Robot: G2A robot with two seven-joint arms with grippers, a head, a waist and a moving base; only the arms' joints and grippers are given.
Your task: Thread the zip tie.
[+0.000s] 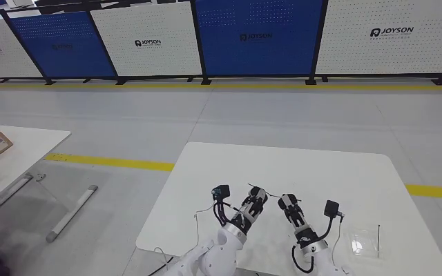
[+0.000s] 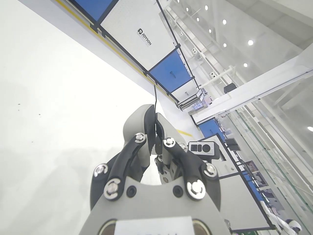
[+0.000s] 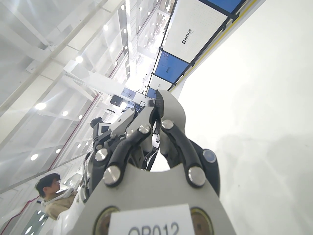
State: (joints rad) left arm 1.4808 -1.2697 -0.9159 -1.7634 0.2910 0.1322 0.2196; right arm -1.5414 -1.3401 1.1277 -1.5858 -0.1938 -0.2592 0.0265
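Both arms are held level well above the front part of the white table [image 1: 324, 172], tips close together. My left gripper [image 1: 260, 194] [image 2: 154, 117] is shut on a thin black zip tie [image 1: 271, 194], whose tail [image 2: 155, 94] sticks out straight past the fingertips. My right gripper [image 1: 284, 201] [image 3: 156, 103] is shut on a small black piece, the zip tie's head end [image 3: 152, 102]. In the top view the tie runs as a fine dark line between the two grippers. The left arm's gripper body [image 3: 119, 123] shows close behind the right fingers.
A second black zip tie [image 1: 378, 238] lies on the table at the front right, beside a clear plastic bag [image 1: 360, 243]. The table's front edge is near the arms. Another white table [image 1: 27, 148] stands off to the left.
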